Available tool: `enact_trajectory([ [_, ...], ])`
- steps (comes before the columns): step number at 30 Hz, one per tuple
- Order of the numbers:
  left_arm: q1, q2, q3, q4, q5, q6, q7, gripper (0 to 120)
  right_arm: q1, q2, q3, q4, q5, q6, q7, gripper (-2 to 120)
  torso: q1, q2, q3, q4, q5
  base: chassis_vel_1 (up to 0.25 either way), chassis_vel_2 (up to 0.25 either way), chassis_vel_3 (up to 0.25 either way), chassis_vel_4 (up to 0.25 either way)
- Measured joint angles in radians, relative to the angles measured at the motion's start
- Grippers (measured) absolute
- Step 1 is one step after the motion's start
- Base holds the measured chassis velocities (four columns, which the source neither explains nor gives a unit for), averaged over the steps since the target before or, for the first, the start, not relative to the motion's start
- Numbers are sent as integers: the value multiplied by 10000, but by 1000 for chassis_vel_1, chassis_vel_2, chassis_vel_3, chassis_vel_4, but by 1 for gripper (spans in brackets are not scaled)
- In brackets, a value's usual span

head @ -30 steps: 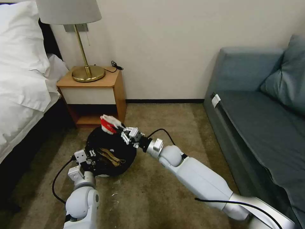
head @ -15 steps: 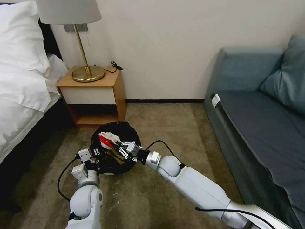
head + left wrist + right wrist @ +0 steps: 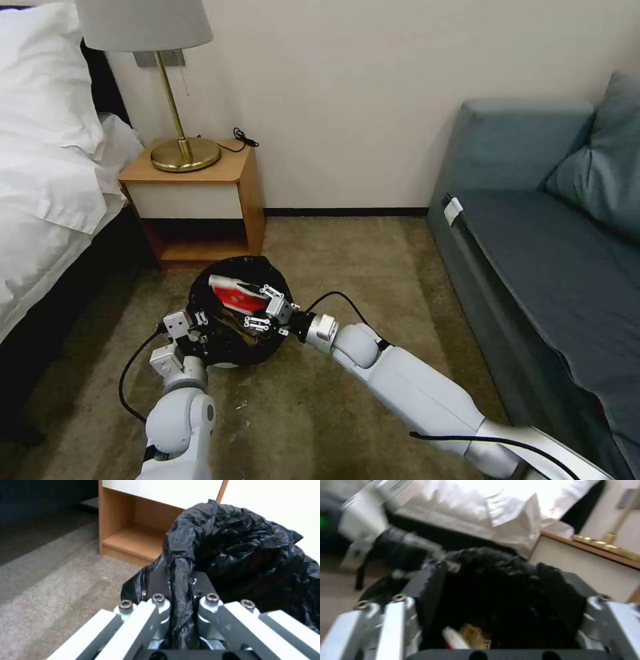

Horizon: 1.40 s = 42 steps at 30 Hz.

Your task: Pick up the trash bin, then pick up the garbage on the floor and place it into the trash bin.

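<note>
Carpet by the nightstand [image 3: 200,193]. My left gripper [image 3: 181,600] pinches the trash bin [image 3: 207,303] rim (bag bunched between fingers); my right gripper [image 3: 261,308] spread above the red-and-white wrapper [image 3: 237,295] inside.

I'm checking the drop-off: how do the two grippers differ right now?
The left gripper is shut on the bag-covered rim of the trash bin, at its near-left side; the right gripper is open over the bin's mouth. The left grips the bin; the right holds nothing, with the red-and-white wrapper lying free in the bin beside its fingers. Both are at the bin, beside the nightstand.
</note>
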Motion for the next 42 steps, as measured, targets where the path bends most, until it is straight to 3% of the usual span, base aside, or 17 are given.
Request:
enact_trajectory([
  [6, 10, -3, -24, -46, -2, 0, -8, 5, 156, -79, -340, -19, -27, 44, -64, 97, 0, 0, 0, 0, 0, 0, 0, 0, 0],
  [11, 31, -4, -57, -46, -24, 5, -12, 5, 215, -19, 33, 38, 41, 24, 46, 100, 0, 0, 0, 2, 0, 0, 0, 0, 0],
  [20, -64, 89, -196, 78, -257, 7, 19, 5, -207, -259, 2751, 522, 200, -661, 1485, 100, 0, 0, 0, 0, 0, 0, 0, 0, 0],
  [22, -163, 174, -359, 120, -334, 7, 68, 5, -735, -360, 4010, 816, 521, -1426, 2723, 100, 0, 0, 0, -2, 1, 0, 0, 0, 0],
  [27, -382, 270, -541, 256, -352, 12, 235, 5, -1740, -386, 5662, 1202, 1207, -2252, 3938, 100, 0, 0, 1, 1, 1, 0, 0, 0, 0],
  [35, -684, 406, -600, 369, -356, 89, 445, 5, -3438, -297, 7714, 1739, 949, -2568, 4248, 100, 1, 0, 1, -4, 3, 0, 0, 0, 0],
  [42, -691, 469, -587, 452, -673, 180, 565, 5, -4521, -54, 9017, 1929, 624, -2228, 4018, 100, 0, 0, 0, 0, 1, 0, 0, 0, 0],
])
